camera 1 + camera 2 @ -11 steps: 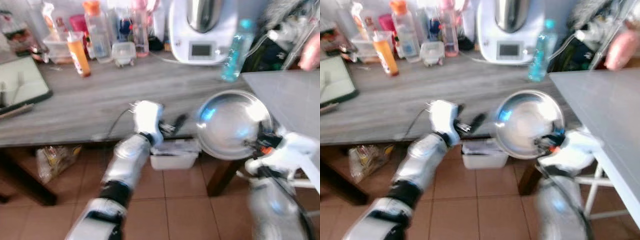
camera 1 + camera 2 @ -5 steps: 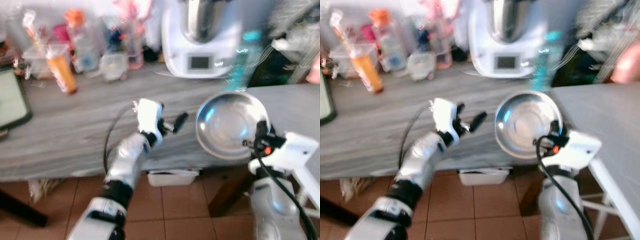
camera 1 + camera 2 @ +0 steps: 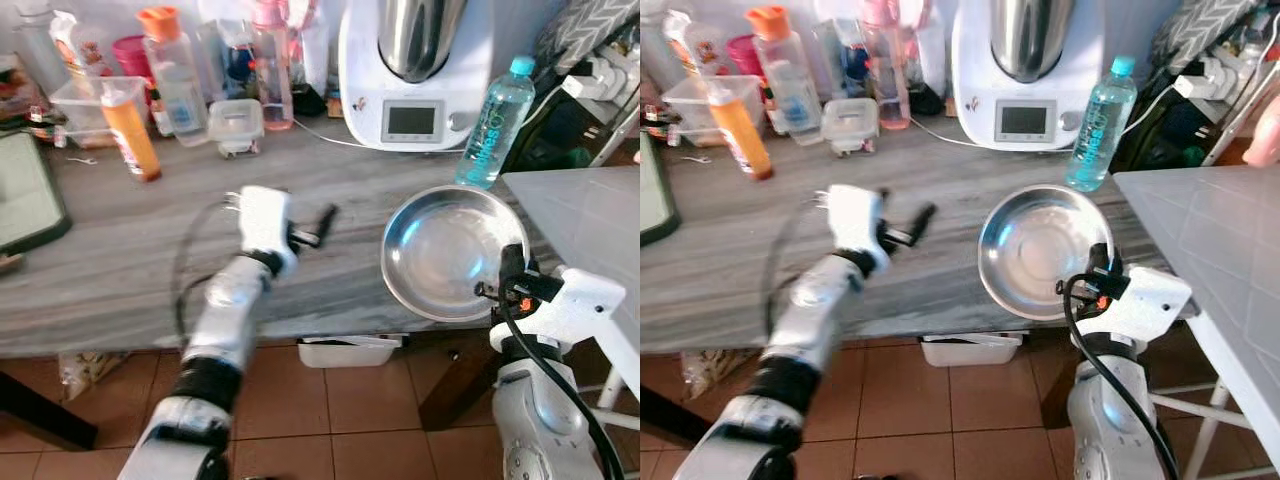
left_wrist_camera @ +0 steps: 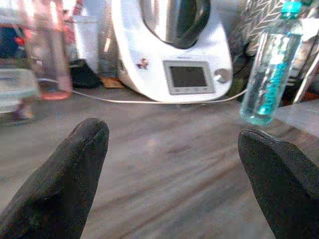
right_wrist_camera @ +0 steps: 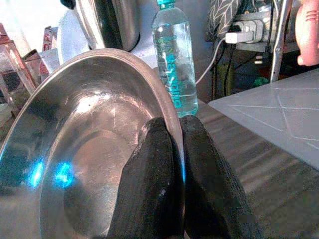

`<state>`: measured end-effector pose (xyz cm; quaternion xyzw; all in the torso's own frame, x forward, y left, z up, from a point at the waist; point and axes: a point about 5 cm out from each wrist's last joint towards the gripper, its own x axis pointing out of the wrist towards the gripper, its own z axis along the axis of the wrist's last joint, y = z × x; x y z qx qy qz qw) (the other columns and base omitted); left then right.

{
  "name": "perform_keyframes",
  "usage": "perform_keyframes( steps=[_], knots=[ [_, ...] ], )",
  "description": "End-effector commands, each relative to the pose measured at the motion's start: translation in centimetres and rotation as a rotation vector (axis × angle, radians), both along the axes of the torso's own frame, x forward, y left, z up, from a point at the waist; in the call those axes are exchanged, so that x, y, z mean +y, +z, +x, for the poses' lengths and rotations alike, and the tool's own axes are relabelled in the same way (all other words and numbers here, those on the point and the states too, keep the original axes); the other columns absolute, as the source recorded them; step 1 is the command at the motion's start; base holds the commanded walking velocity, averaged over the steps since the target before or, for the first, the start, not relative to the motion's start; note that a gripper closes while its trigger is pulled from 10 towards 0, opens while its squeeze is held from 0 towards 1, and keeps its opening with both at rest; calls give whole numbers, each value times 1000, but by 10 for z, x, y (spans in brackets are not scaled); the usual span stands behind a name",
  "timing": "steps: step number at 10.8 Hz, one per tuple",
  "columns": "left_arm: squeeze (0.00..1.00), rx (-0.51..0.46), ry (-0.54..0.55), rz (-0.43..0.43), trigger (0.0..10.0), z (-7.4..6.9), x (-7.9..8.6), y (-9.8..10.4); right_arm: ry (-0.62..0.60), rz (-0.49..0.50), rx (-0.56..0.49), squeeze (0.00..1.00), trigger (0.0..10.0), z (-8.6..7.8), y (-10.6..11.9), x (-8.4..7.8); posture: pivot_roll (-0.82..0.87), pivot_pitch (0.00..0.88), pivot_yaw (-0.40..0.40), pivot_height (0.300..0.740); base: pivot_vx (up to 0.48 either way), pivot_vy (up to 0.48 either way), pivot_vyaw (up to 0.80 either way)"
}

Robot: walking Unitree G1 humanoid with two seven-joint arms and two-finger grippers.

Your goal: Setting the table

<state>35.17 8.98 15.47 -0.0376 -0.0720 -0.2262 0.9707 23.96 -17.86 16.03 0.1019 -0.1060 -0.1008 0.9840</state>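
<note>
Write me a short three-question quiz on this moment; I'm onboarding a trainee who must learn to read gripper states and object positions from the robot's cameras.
1. True or false: the right gripper is pinching the rim of the steel bowl.
2. What state is the left gripper in? A) shut on the orange bottle B) open and holding nothing C) shut on the cable
3. Fill in the blank: the blue water bottle stands on the wooden table just right of the white ____.

Key
1. True: one finger is inside the rim, one outside.
2. B: its fingers are spread wide above the table.
3. kitchen machine
</note>
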Motion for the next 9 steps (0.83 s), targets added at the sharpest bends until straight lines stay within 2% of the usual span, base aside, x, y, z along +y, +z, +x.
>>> perform_keyframes(
  steps=[1,2,5,6,9],
  knots=[
    [0,-2,5,41,10000,-4,1,-3,-1,-8,-23,0,10000,-2,5,0,14,113,4,740,0,0,0],
    [0,-9,12,65,10000,-8,6,-6,-1,-9,-23,0,10000,-2,5,0,21,117,7,740,0,0,0],
    [0,8,-1,102,10000,-28,12,-17,-3,-6,-24,0,10000,-1,5,2,37,125,22,740,0,0,723],
    [0,9,-6,98,10000,-28,11,-16,-5,-6,-23,0,10000,-1,5,1,40,127,21,740,0,0,756],
    [0,47,-186,90,10000,-32,2,-11,-9,-4,-20,0,10000,-1,5,0,39,128,18,740,0,0,735]
  ],
)
